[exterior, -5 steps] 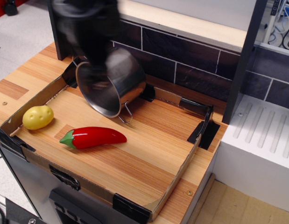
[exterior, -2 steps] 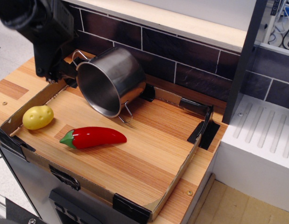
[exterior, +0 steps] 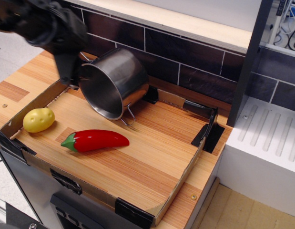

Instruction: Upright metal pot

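Observation:
The metal pot (exterior: 116,81) lies tipped on its side at the back of the cardboard tray (exterior: 185,164), its open mouth facing front-left and down. One wire loop handle (exterior: 129,116) rests on the wood, the other sticks up at the rim's top left. My gripper (exterior: 71,76) is black and blurred, at the pot's upper left rim, close to or touching it. Its fingers are not clear enough to tell open from shut.
A yellow potato (exterior: 38,119) lies at the tray's left side. A red chili pepper (exterior: 95,140) lies in front of the pot. A dark tiled wall (exterior: 195,57) runs behind the tray. A white dish rack (exterior: 266,138) stands at the right.
My arm was over the pot's mouth, moved left to the pot's upper left rim, and has now shifted slightly right there. The pot has barely moved.

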`<state>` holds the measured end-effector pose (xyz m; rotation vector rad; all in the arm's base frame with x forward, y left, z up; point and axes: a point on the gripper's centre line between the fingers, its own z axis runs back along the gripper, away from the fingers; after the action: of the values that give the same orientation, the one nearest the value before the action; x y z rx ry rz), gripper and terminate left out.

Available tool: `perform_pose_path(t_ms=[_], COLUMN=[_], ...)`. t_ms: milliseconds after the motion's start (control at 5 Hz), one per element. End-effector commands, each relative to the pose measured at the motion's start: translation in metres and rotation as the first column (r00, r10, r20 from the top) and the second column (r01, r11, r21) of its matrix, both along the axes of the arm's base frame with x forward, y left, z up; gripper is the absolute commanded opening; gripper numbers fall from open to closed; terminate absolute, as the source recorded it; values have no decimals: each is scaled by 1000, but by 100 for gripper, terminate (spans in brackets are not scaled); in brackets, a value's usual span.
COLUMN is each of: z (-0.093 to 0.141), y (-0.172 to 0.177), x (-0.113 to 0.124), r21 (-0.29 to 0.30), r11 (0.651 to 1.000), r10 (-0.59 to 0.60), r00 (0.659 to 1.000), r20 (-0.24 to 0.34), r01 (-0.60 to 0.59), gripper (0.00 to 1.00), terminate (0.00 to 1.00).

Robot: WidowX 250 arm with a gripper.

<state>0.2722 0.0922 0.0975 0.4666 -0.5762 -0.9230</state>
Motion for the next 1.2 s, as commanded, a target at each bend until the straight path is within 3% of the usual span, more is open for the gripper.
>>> perform_pose_path(t_ms=[0,600,1000], z=[-3,-9,-7], y=[0,4,6], x=[19,28,36], r21=[70,101,78], r11=[998,994,990], r10=[9,47,117], r00=[999,998,992], r20=[36,43,48], r01=[-12,-51,-120], gripper=[100,100,100], terminate=[0,0,0])
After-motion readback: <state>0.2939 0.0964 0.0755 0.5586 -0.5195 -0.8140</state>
